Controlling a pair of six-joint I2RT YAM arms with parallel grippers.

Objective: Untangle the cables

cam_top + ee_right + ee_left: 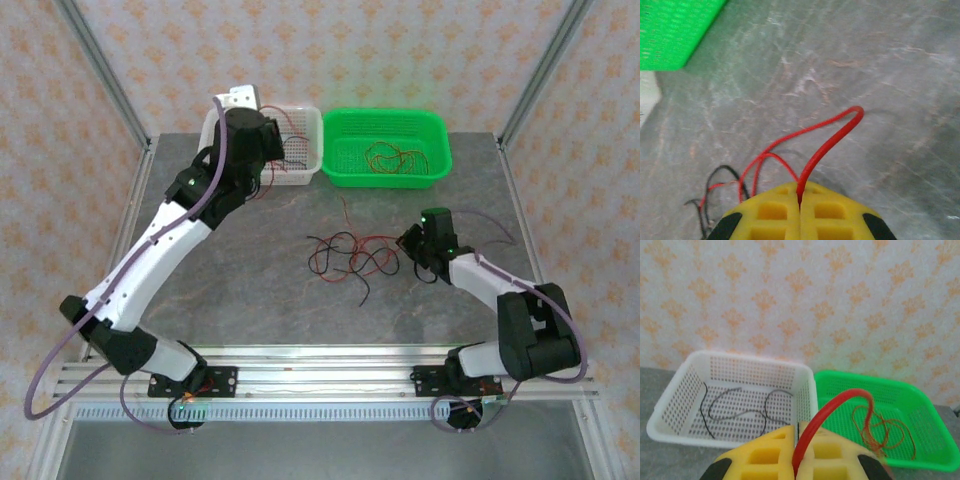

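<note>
The cables [345, 260] lie as a loose red-and-black tangle mid-worktop [250, 300], with strands crossing each other, so they are not yet separated. Some strands sit apart from the pile. A red coil [385, 158] is in the green basket [390, 112] at 12 o'clock of the tangle. Black strands [765, 415] are in the white basket [740, 358] at 11 o'clock. Judged as a colour sort: red goes to green, black to white.

The right claw [800, 200] is at 3 o'clock of the tangle, low over the worktop. Its jaws are pressed fully together on a red loop [832, 137] that trails back toward the pile, at 8 o'clock in the wrist view. It is likely gripped at that side so the strand can be drawn out away from the black ones.

The left claw [798, 437] is raised at the near side of the white basket. Its jaws are also fully closed, with a red strand [840, 399] pinched in the seam and arching toward 1 o'clock, where the green basket sits. It is probably held high so the strand hangs clear of the basket walls. The likely next step is a drop into the green basket. Whether both claws hold the same wire cannot be told.
</note>
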